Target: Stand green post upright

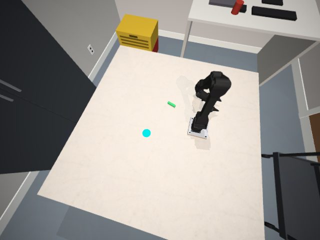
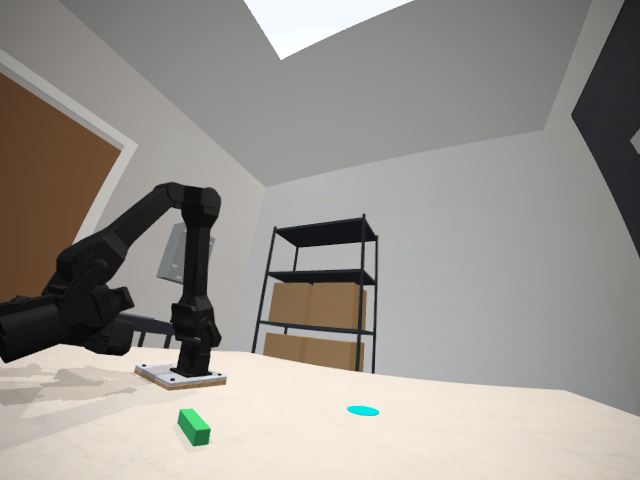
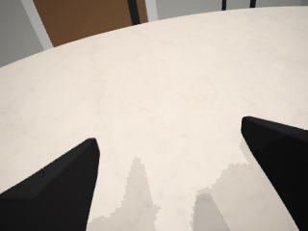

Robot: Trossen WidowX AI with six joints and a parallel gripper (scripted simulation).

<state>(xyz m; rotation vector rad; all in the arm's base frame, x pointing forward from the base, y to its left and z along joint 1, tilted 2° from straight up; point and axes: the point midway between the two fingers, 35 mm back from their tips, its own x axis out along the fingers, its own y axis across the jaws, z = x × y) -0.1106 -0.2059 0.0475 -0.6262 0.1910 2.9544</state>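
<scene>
The green post [image 1: 171,104] [image 2: 194,427] lies on its side on the table. The cyan circle [image 1: 146,133] [image 2: 362,410] is a flat disc on the table with nothing on it. In the top view it is lower left of the post. My gripper [image 1: 219,105] [image 3: 171,135] is open and empty, with its two fingers wide apart above the table. In the top view it is right of the post, on the far side from the circle. In the exterior view the fingers cannot be made out.
The arm's base plate [image 1: 197,134] [image 2: 178,382] is fixed to the table [image 1: 165,175], right of the circle in the top view. A yellow cabinet [image 1: 139,25], a white desk [image 1: 219,25] and a dark chair [image 1: 297,196] stand beyond the table edges.
</scene>
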